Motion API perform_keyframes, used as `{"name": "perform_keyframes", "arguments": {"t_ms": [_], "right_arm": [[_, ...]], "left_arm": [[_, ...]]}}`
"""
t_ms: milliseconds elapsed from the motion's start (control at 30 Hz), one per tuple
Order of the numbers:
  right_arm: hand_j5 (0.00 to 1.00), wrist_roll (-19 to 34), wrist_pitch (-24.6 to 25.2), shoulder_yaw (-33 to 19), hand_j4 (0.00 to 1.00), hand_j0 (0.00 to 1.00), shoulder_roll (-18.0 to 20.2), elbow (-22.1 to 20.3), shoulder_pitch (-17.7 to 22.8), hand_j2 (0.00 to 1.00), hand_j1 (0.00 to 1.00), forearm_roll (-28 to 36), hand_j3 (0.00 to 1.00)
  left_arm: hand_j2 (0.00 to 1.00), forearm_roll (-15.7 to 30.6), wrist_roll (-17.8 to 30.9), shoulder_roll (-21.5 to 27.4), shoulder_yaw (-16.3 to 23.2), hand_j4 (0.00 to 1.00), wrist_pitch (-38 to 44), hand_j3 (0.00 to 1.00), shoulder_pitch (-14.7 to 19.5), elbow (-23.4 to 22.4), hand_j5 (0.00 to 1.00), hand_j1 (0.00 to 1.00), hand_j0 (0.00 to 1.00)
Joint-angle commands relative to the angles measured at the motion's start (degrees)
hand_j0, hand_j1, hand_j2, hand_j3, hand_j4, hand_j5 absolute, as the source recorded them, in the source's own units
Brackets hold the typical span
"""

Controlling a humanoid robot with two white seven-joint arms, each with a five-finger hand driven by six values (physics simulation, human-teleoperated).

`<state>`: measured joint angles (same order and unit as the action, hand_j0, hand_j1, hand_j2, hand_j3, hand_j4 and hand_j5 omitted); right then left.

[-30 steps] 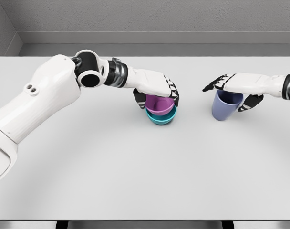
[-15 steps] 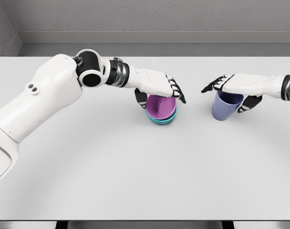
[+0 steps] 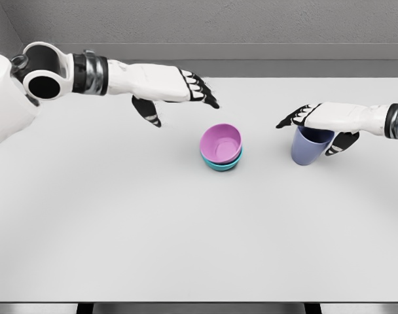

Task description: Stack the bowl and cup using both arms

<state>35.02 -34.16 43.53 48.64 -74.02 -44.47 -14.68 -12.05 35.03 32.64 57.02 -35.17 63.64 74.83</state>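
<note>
A purple bowl [image 3: 221,141] sits nested in a teal bowl [image 3: 220,163] at the middle of the white table [image 3: 186,229]. My left hand [image 3: 180,106] hovers up and to the left of the bowls, open, fingers spread, holding nothing. A blue cup [image 3: 309,146] stands upright to the right of the bowls. My right hand [image 3: 314,128] lies over the cup's rim, its fingers reaching past the far side and its thumb down the near right side, open around the cup. The rim of the cup is hidden by the hand.
A grey wall [image 3: 218,26] runs along the table's far edge. The table's front edge [image 3: 199,302] shows at the bottom of the view.
My left hand has let go of the purple bowl, now settled in the teal one, and drawn back up and to the left. The right hand and cup have hardly moved.
</note>
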Motion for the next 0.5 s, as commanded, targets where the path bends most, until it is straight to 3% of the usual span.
{"name": "perform_keyframes", "arguments": {"t_ms": [0,133,200,367,467], "right_arm": [[1.00,0.0,0.1,0.0,1.00,1.00,0.1,0.0,0.0,1.00,1.00,0.3,1.00],[1.00,0.0,0.1,0.0,1.00,1.00,0.1,0.0,0.0,1.00,1.00,0.3,1.00],[1.00,0.0,0.1,0.0,1.00,1.00,0.1,0.0,0.0,1.00,1.00,0.3,1.00],[1.00,0.0,0.0,-0.2,1.00,1.00,0.2,0.0,0.0,1.00,1.00,0.3,1.00],[1.00,0.0,-0.1,-0.5,1.00,1.00,0.3,0.0,-0.1,1.00,1.00,0.4,1.00]], "left_arm": [[1.00,3.5,0.0,3.7,-1.6,1.00,0.2,1.00,-0.3,1.5,1.00,1.00,1.00],[1.00,3.5,0.0,4.8,-5.0,1.00,0.2,1.00,-4.6,0.8,1.00,1.00,1.00],[1.00,3.5,0.0,5.9,-9.8,1.00,0.2,1.00,-7.4,1.2,1.00,1.00,1.00],[1.00,3.1,0.0,5.9,-10.6,1.00,0.2,1.00,-10.9,-0.6,1.00,1.00,1.00],[1.00,3.1,0.0,6.0,-10.7,1.00,0.2,1.00,-10.9,-0.7,1.00,1.00,1.00]]}}
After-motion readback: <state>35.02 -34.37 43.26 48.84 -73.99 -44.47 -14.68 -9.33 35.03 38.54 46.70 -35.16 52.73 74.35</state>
